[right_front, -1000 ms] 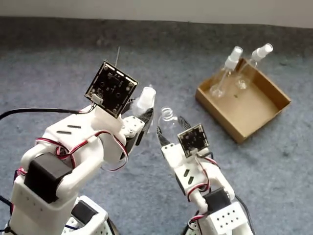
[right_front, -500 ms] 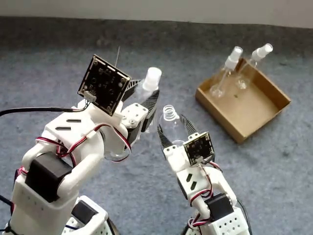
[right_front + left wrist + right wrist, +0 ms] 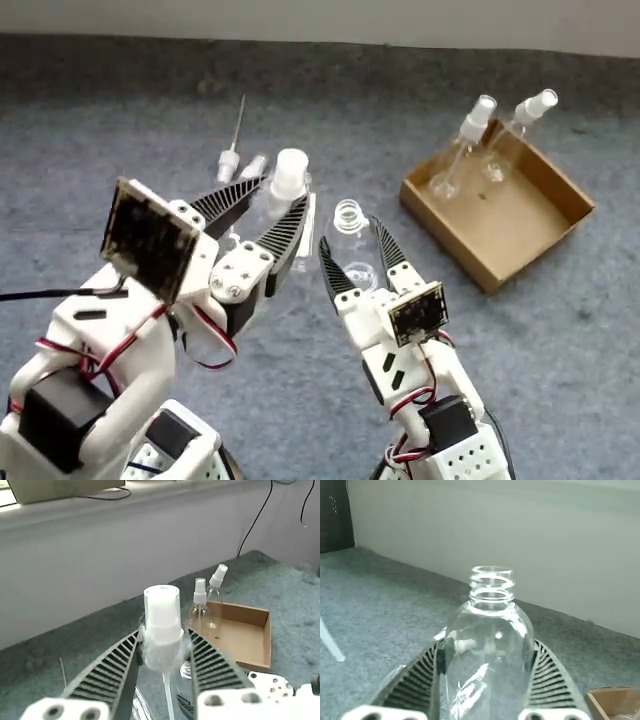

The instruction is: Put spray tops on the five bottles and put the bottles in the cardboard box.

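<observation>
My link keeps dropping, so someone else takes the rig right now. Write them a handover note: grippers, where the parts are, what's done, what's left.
Left gripper: shut on a spray top, its tube hanging down.
Right gripper: shut on an open bottle, upright, neck bare.
The spray top is beside the bottle's neck, apart from it, not yet on.
Done: one capped bottle and a second capped bottle lean in the cardboard box.
A loose spray top lies on the carpet beyond the left gripper.
Left: cap the held bottle, box it, then do the other two.
</observation>
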Robot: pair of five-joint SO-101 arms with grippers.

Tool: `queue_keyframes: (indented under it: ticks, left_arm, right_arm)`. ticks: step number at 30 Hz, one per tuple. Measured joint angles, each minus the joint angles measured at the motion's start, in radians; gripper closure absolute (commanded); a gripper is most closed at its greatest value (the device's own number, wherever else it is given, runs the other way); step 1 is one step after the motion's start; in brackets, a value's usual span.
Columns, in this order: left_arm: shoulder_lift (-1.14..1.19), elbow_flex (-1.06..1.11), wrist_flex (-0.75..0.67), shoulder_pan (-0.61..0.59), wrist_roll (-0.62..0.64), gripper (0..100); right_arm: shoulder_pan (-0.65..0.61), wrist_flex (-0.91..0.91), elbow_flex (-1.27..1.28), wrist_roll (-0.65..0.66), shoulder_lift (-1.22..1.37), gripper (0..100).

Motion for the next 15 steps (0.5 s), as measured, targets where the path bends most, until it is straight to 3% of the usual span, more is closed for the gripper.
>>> queue_keyframes:
  ticks: [15]
  left_arm:
    - [-0.02, 0.226, -0.674, 0.003, 0.0, 100]
  right_arm:
    - [0.0, -0.005, 0.0, 0.0, 0.0, 91.8]
